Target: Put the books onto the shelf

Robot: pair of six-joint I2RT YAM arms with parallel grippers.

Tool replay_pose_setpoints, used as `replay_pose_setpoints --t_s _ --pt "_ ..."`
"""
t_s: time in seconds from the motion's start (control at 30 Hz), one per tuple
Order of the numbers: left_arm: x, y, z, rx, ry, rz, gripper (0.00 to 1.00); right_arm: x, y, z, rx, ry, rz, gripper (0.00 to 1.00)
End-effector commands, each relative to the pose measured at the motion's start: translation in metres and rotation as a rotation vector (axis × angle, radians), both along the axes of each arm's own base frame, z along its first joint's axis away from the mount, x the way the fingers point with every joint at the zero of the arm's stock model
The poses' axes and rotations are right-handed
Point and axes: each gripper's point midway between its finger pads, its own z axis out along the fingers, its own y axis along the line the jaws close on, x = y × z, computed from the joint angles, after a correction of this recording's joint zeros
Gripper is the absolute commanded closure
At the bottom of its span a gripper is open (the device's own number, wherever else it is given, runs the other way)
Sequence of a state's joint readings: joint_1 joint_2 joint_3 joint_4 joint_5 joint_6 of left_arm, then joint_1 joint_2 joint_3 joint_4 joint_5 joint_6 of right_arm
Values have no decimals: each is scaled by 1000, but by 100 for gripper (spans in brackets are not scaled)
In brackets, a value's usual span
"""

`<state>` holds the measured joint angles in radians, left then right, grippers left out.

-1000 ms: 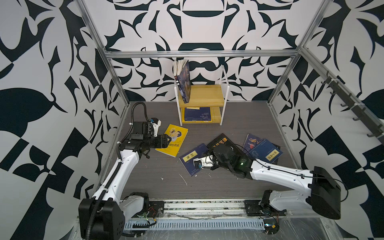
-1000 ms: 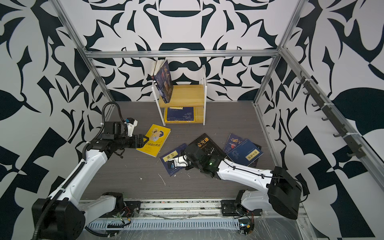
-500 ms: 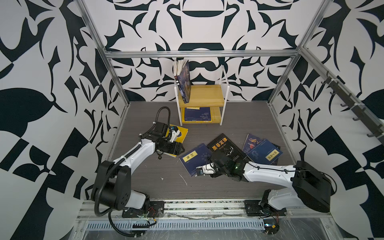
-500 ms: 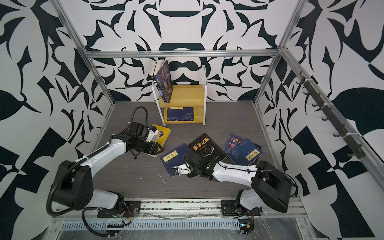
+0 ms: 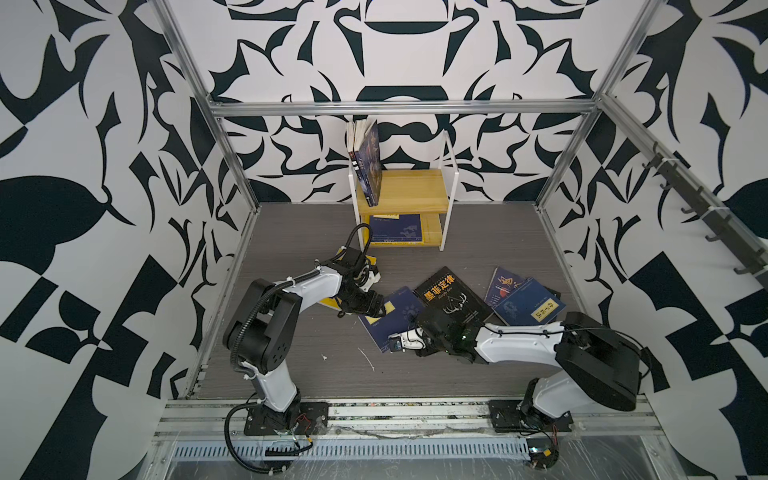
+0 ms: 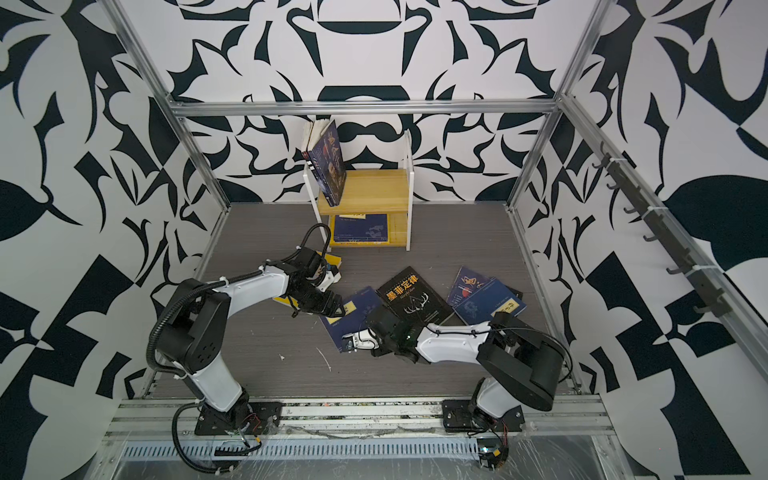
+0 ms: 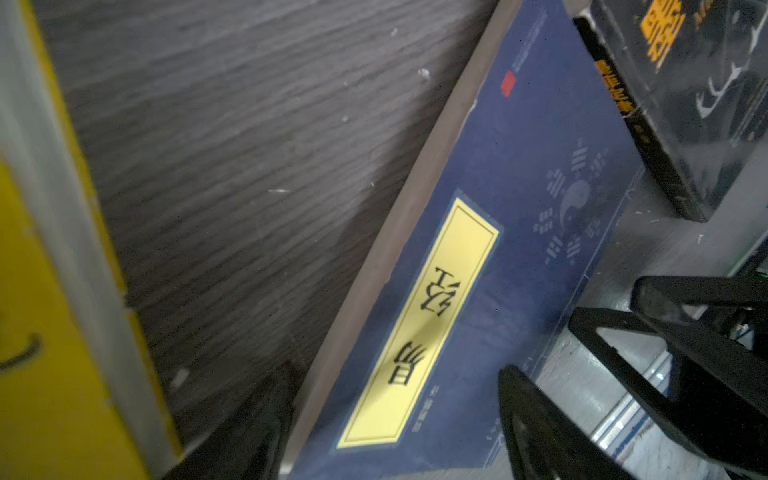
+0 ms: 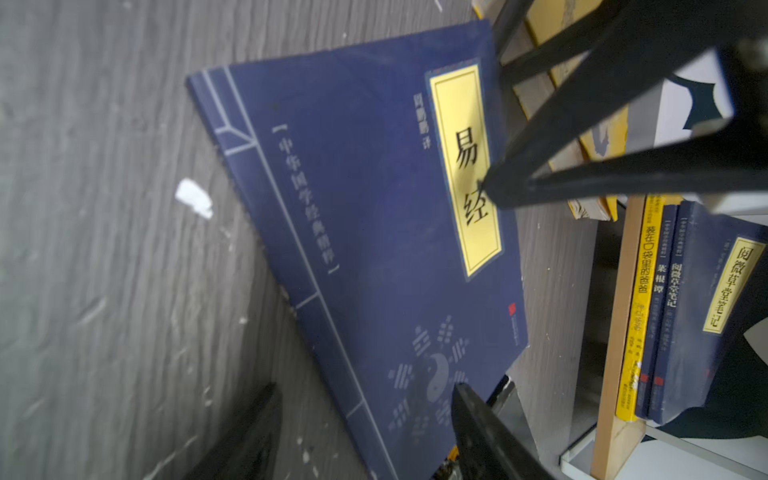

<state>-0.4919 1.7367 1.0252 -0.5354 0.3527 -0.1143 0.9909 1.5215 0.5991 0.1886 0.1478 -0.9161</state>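
Note:
A navy book with a yellow label [image 5: 392, 318] [image 6: 358, 320] lies flat on the grey floor. My left gripper [image 5: 371, 303] [image 7: 395, 436] is open over its label corner, its fingers either side of the book's edge. My right gripper [image 5: 395, 343] [image 8: 365, 440] is open at the book's near corner, its fingers [image 8: 486, 432] straddling the edge. A black book with gold characters [image 5: 451, 295] lies right beside the navy one. Further navy books [image 5: 528, 305] lie to the right. A yellow book [image 5: 332, 302] is mostly hidden under my left arm. The shelf [image 5: 415, 195] [image 6: 374, 191] holds upright books [image 5: 368, 162] on top and flat ones [image 5: 395, 227] below.
Patterned walls with metal frame posts [image 5: 232, 166] close in the floor on three sides. Small white scraps [image 5: 368, 359] lie on the floor near the front. A rail [image 5: 374, 415] carrying both arm bases runs along the front edge.
My left arm swung right from the yellow book to the navy book's label corner. My right gripper opened and came down at the navy book's near corner.

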Motion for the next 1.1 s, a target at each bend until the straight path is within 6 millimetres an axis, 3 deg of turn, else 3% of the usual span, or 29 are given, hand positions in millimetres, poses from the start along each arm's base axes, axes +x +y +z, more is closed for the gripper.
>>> replay_pose_setpoints --t_s 0.0,0.17,0.37,0.5,0.63,0.77,0.93,1.07 --pt "-9 4 -3 29 60 34 27 5 5 -4 20 -6 -28 32" --pt "-14 -4 17 -42 81 61 48 11 9 -10 20 -11 -50 34" --pt "-23 -13 31 -125 111 78 61 15 15 -11 43 -23 -52 34" --pt "-28 -12 31 -139 120 85 69 15 16 -5 72 -40 -53 34" --pt "-27 -10 29 -129 123 95 86 20 8 2 62 -72 -85 34" --pt "-23 -7 40 -137 94 104 100 17 3 13 77 -92 -81 34" --pt "-21 -8 63 -174 61 97 100 8 -5 38 123 -129 -77 29" --pt "-20 -13 92 -274 76 104 100 7 -13 56 170 -184 -92 17"
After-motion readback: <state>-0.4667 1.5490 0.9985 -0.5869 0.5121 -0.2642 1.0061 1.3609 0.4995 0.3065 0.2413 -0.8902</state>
